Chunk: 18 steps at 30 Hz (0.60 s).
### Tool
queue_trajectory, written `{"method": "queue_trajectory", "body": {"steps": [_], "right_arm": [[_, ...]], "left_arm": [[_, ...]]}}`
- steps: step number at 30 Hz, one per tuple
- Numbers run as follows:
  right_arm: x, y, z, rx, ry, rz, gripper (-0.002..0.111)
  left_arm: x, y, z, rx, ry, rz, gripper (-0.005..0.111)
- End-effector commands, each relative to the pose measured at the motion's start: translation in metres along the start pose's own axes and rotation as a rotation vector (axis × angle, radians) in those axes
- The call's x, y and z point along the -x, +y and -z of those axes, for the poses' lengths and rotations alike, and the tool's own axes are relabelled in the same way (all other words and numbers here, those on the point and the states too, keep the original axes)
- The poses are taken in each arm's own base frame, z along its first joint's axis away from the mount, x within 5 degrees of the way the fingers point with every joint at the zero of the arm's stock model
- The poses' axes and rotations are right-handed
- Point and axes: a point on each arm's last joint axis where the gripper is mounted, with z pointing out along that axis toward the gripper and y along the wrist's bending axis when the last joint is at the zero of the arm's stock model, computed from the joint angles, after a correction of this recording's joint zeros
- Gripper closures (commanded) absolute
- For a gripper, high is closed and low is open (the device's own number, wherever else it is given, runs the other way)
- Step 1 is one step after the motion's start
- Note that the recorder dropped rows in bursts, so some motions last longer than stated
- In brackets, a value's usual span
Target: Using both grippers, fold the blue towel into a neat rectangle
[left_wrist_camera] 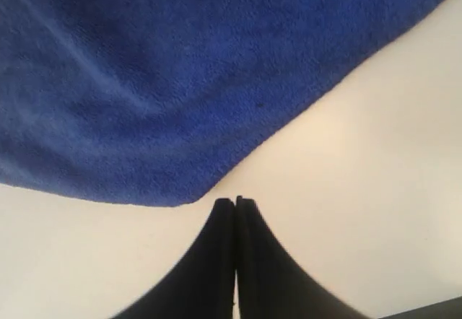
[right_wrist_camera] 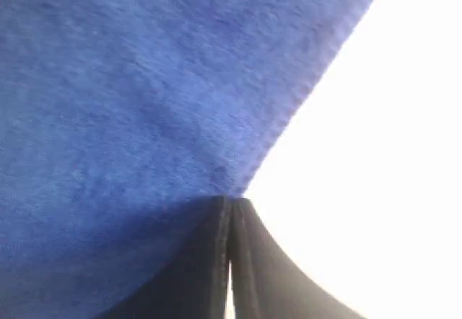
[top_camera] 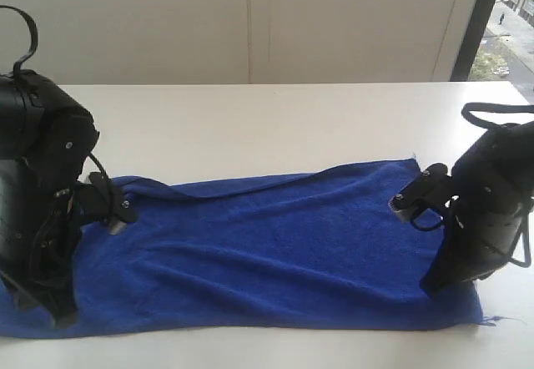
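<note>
The blue towel [top_camera: 275, 252] lies spread flat and lengthwise on the white table [top_camera: 275, 118], with a slight ridge along its far edge. My left gripper [top_camera: 65, 317] stands at the towel's near left corner. In the left wrist view it [left_wrist_camera: 234, 200] is shut on nothing, its tips just short of the towel's rounded corner [left_wrist_camera: 180, 81]. My right gripper [top_camera: 432, 288] points down at the towel's near right end. In the right wrist view it [right_wrist_camera: 232, 200] is shut, its tips touching the towel's hemmed edge [right_wrist_camera: 130, 102]; whether cloth is pinched does not show.
A pale panelled wall [top_camera: 250, 18] rises behind the table. A window [top_camera: 509, 18] shows at the far right. A loose thread [top_camera: 494, 320] sticks out from the towel's near right corner. Bare table lies beyond the towel.
</note>
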Motion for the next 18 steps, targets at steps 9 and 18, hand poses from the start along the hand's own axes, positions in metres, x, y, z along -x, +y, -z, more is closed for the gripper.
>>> {"method": "queue_trajectory", "body": {"steps": [9, 18], "right_arm": [[0.003, -0.027, 0.032, -0.027, -0.162, -0.159, 0.108], [0.024, 0.027, 0.072, 0.534, -0.331, 0.047, 0.108]], "left_arm": [[-0.005, -0.003, -0.016, 0.037, -0.040, 0.003, 0.107], [0.029, -0.009, -0.006, -0.070, -0.435, 0.171, 0.107]]}}
